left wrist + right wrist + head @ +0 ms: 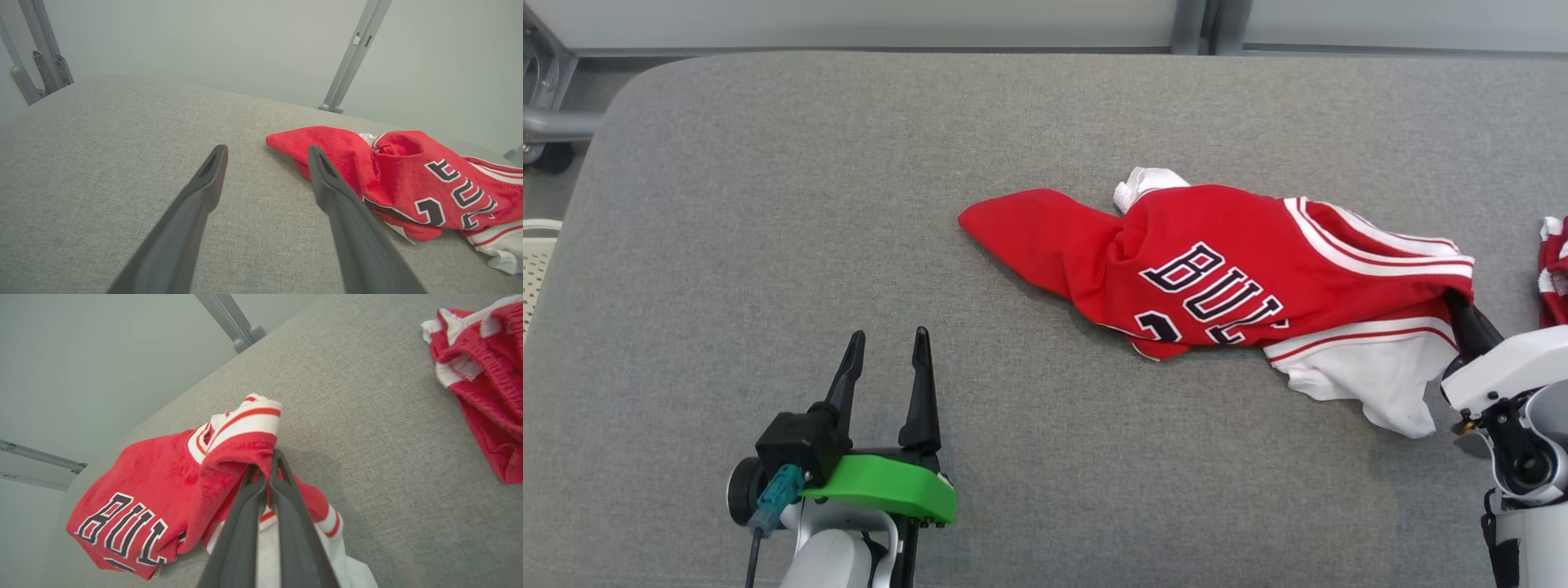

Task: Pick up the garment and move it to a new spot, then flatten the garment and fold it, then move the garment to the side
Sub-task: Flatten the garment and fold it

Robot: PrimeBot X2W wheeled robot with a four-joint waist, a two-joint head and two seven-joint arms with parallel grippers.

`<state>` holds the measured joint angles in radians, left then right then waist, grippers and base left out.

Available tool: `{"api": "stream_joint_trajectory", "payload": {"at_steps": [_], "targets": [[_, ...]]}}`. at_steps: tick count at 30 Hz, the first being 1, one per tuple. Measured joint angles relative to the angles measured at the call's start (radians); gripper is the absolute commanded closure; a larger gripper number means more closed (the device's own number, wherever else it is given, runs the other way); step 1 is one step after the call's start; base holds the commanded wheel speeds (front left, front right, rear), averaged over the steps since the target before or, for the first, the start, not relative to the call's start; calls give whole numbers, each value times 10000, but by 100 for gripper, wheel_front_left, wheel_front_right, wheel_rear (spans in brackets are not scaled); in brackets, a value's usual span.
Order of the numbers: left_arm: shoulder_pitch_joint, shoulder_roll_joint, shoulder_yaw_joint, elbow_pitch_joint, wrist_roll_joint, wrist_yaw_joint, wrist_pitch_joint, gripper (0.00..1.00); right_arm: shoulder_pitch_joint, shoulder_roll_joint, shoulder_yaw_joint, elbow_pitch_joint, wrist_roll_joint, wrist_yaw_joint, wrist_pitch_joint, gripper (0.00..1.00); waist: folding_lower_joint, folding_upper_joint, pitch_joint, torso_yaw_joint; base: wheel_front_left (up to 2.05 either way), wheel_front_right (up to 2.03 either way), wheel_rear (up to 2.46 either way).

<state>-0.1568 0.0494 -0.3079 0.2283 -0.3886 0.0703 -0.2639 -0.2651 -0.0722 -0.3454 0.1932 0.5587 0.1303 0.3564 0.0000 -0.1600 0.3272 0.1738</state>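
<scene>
- The grey padded table (768, 204) bears the garment (1217, 245), a red and white jersey lying crumpled right of centre.
- The garment is judged light, soft and limp, so it is likely to sag and bunch. The striped hems and corners offer the best hold.
- The right gripper (273, 457) has its fingers pressed together, pinching the garment's red edge beside a striped band.
- The left gripper (889, 333) has its fingers spread and empty, over bare table.

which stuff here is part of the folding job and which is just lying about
Job: jersey, right gripper shut on its edge, open left gripper.
Lying about: second red garment at far right, metal posts behind the pad.
</scene>
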Motion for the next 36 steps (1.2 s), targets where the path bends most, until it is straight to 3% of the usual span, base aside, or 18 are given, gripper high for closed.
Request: {"api": "stream_joint_trajectory", "payload": {"at_steps": [10,20,22,23,30,36], "targets": [[-121,0,-146,52,54,-54,0,0,-1985,-1139,-150,3147,-364,2,-1858,100,0,0,414,318,0,0,0],[-444,0,-228,140,221,-180,-2,0,-3590,-1939,844,5515,-742,2,-3866,99,0,0,841,230,0,0,0],[-455,0,-251,173,234,-215,0,0,-3723,-2013,905,5735,-782,2,-4100,44,0,1,884,210,0,0,0],[-471,0,-278,221,245,-236,0,0,-3871,-2086,940,6000,-788,4,-4261,0,0,0,920,185,0,0,0],[-647,-2,-431,466,326,-355,0,0,-4372,-2483,2019,6928,-1062,2,-5168,0,0,0,939,-149,0,0,0],[-678,-2,-531,679,393,-483,0,0,-3973,-2903,3461,6330,-936,4,-5710,0,0,0,689,-588,0,0,0]]}}
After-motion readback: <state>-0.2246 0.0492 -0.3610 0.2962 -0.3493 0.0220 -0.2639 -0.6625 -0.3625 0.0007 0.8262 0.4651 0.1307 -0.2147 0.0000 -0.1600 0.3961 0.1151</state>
